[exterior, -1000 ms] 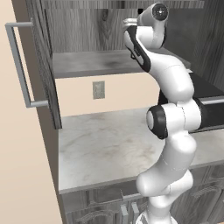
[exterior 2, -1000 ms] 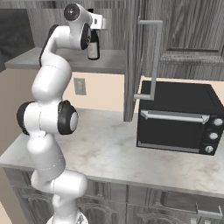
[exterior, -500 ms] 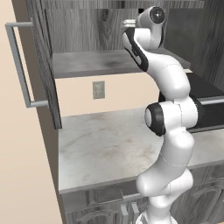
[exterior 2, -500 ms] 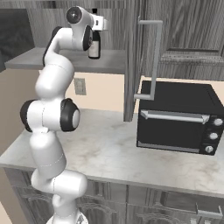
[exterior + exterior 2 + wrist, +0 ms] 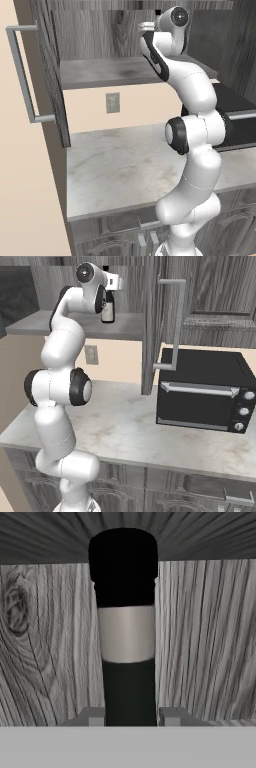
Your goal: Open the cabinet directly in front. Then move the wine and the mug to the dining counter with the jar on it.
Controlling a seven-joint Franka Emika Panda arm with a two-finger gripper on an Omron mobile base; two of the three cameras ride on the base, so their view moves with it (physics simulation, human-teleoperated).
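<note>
Your end effector (image 5: 129, 716) sits inside the open cabinet (image 5: 150, 326), its fingers (image 5: 92, 716) drawn in narrow, one on each side of the wine bottle (image 5: 127, 637); you cannot tell if they press the glass yet. The bottle stands upright on the cabinet shelf (image 5: 105, 72), above the table (image 5: 135, 431) carrying the black oven (image 5: 202, 390).
</note>
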